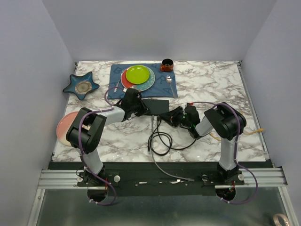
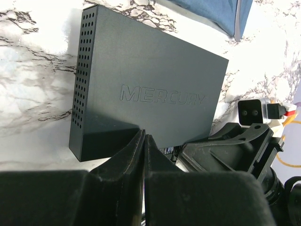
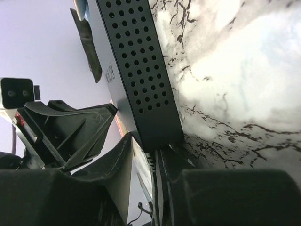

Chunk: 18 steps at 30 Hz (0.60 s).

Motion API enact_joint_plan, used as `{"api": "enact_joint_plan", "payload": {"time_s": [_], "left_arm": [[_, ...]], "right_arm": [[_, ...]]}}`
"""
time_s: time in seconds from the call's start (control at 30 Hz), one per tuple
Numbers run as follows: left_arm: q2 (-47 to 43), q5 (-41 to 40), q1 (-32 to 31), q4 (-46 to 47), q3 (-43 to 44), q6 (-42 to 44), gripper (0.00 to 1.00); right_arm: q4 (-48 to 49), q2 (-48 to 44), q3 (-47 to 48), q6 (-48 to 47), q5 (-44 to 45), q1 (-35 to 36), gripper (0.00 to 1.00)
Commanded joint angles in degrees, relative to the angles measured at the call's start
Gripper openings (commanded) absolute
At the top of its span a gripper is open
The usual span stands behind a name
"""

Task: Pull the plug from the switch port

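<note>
Left gripper (image 2: 144, 137) crowds switch (image 2: 150, 84) beside right gripper (image 3: 154, 155) at cable (image 3: 151, 163); mat (image 2: 211, 14) behind

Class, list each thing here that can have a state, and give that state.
switch: lying flat
plug: apparently plugged in
left pincer: shut, at the switch's edge
right pincer: part open, at the plug
cable: loosely looped
green plate: empty

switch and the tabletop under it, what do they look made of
Switch: matte black casing, probably plastic, possibly painted metal; it has an embossed logo and neat rows of vent holes. Tabletop: glossy white with grey marble veining; it may be printed laminate rather than stone.
</note>
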Motion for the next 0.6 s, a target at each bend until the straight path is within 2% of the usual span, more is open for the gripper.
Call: {"api": "enact_joint_plan", "payload": {"time_s": [0.0,0.17,0.57], "left_arm": [[-0.67,0.37,0.31,-1.86,-1.07,0.27,0.13],[-0.67,0.55,0.22,-1.6,-1.16,0.27,0.13],[-0.67,0.72,0.13,-1.42,-1.34,0.01,0.13]], "right_arm": [[0.59,1.08,0.04,-2.29,0.94,0.07,0.36],[-5.2,-0.15,1.18,-5.37,0.14,0.07,0.38],[-12.06,-1.99,2.32,-10.82,0.32,0.07,0.34]]}}
